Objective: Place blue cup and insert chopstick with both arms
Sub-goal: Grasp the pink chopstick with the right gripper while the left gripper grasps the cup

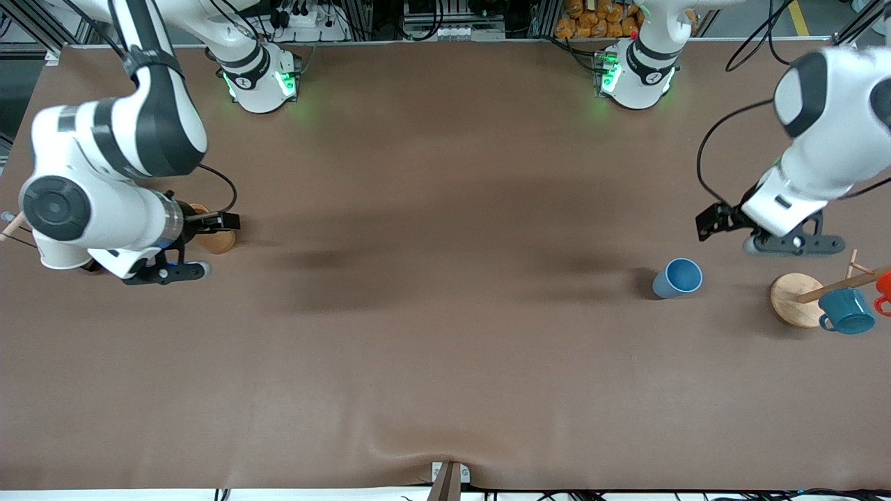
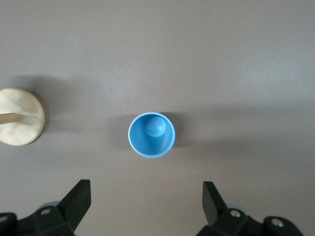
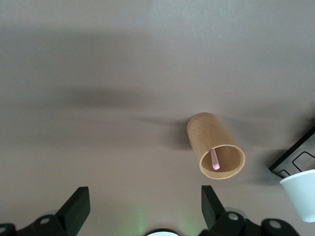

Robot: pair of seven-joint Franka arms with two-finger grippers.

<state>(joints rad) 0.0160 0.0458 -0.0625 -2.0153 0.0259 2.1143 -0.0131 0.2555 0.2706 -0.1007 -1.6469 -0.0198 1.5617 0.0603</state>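
Blue cup [image 1: 678, 277] is standing upright on the bench [image 1: 445, 313], ready to be picked up, with the left gripper [image 2: 146, 196] hanging above it, fingers wide open and holding nothing. Over the wooden holder [image 3: 215, 145] containing the chopstick [image 3: 215, 160], the right gripper [image 3: 145, 204] is hovering, equally open-handed.

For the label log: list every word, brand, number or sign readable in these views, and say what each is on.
None can be read.
Round marks on both white arm bases: too small to read.
Light-blue handleless cup, tan wooden cylinder holder, teal handled mug, round wooden rack base: no lettering shows.
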